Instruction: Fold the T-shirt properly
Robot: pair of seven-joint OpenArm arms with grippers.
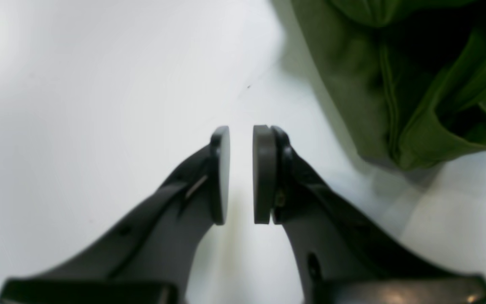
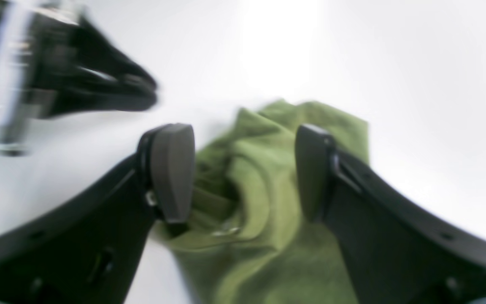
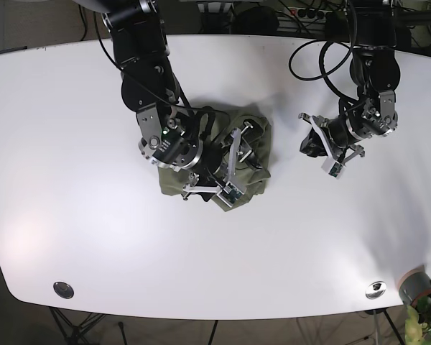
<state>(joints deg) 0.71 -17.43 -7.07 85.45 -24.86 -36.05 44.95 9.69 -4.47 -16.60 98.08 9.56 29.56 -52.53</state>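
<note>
Crumpled, perhaps fleecy green T-shirt (image 2: pixel 260 202)

Bright overhead light glares off the white table (image 3: pixel 72 180); both wrist views are soft, the right motion-blurred.

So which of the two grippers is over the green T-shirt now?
The right gripper, open, is above the crumpled T-shirt. The left gripper is beside it, over bare white table.
</note>
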